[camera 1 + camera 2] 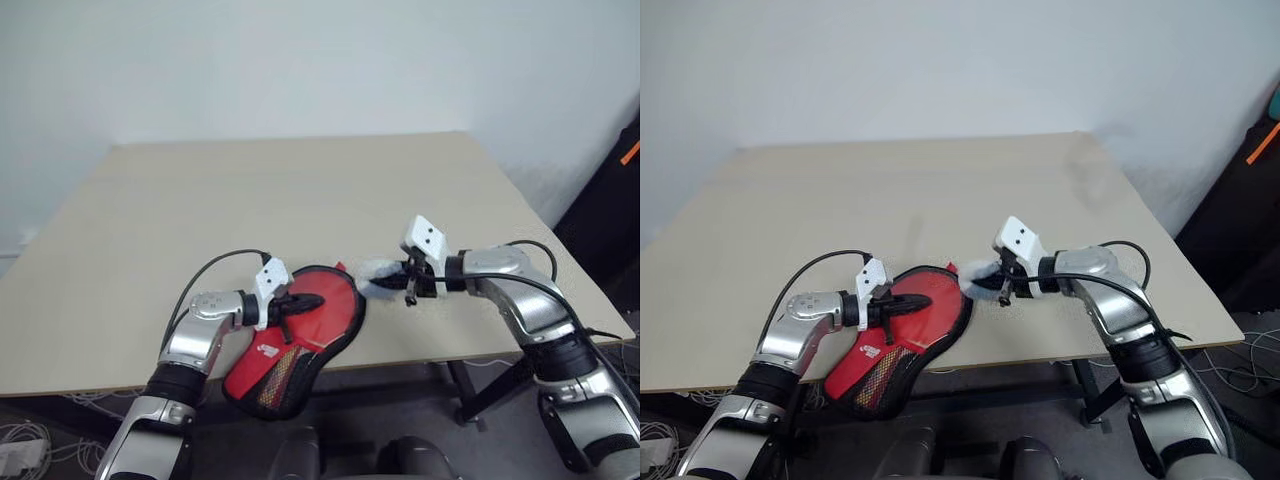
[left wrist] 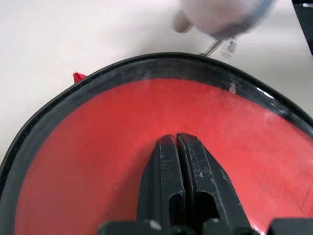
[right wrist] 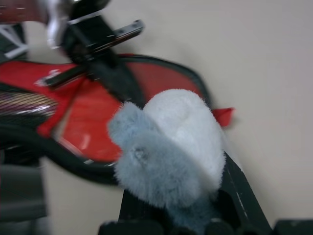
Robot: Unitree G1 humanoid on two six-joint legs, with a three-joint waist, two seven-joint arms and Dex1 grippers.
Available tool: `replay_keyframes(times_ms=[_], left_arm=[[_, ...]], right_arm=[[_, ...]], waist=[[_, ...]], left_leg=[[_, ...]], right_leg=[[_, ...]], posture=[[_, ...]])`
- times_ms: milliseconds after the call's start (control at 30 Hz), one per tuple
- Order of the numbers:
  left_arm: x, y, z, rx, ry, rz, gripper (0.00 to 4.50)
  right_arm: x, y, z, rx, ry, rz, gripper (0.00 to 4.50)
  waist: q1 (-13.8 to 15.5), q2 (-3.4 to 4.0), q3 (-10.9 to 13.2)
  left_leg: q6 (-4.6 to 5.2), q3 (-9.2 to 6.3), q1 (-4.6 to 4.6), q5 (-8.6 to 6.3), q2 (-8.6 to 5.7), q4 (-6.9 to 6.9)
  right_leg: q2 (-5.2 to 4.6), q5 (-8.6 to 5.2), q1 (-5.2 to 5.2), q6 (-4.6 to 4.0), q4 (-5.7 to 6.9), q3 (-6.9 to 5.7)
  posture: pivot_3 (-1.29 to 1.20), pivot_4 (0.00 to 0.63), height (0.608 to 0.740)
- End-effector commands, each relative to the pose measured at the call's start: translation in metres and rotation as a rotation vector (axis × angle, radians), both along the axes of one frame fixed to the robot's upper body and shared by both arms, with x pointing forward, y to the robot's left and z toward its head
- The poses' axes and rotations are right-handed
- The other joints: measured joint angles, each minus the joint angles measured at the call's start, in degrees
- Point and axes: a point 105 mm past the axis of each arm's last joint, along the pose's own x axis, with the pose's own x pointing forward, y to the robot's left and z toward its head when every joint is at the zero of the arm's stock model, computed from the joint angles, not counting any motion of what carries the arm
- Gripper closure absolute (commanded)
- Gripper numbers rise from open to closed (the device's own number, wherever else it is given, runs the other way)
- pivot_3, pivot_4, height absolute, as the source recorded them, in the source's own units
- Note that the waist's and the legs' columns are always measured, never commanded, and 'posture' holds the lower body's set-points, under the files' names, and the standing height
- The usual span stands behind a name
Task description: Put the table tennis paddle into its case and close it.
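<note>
At the near edge of the desk I see the case hanging partly over the lip, its narrow handle end off the edge and toward me, the round end still on the top. Most of the pale, smooth desk beyond is bare, so there is wide room ahead and to both sides; the tight spot is this near edge.

My left end effector rests on the round red face of the case with its two black fingers pressed together, holding nothing that I can see. My right end effector sits just beside the case's far rim, closed on the pom-pom pull, a soft fluffy ball, grey-blue and white.

I see the case as paddle-shaped, with a glossy red panel inside a black piped border, a mesh patch and a white logo near the handle end. A small red tab sticks out at the rim.
</note>
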Motion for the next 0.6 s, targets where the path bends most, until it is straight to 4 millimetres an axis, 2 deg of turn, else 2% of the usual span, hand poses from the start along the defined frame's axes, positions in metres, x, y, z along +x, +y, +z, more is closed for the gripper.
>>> replay_keyframes(times_ms=[33, 333, 600], left_arm=[[-0.024, 0.007, -0.051, 0.117, 0.181, -0.005, 4.50], [-0.022, 0.002, -0.051, 0.127, 0.175, -0.032, 4.50], [-0.023, -0.002, -0.051, 0.136, 0.176, -0.067, 4.50]], right_arm=[[-0.011, -0.002, 0.026, 0.042, -0.063, 0.051, 4.13], [-0.031, 0.005, 0.019, 0.061, -0.011, 0.089, 4.13], [-0.059, 0.015, 0.005, 0.088, 0.080, 0.126, 4.13]], waist=[[0.05, 0.02, -0.02], [1.15, 0.03, -0.04], [1.18, 0.07, -0.18]], left_leg=[[-0.05, 0.00, 0.00, -0.04, 0.00, 0.03], [-0.16, -0.03, 0.00, -0.14, -0.02, 0.10], [-0.16, -0.05, 0.01, -0.15, -0.02, 0.11]], right_leg=[[0.00, 0.00, 0.00, 0.01, 0.00, 0.00], [-0.01, 0.00, 0.02, 0.01, -0.01, 0.00], [-0.02, 0.00, 0.04, 0.01, -0.03, -0.01]], posture=[[0.00, 0.000, 0.707], [0.00, 0.000, 0.707], [0.00, 0.000, 0.707]])
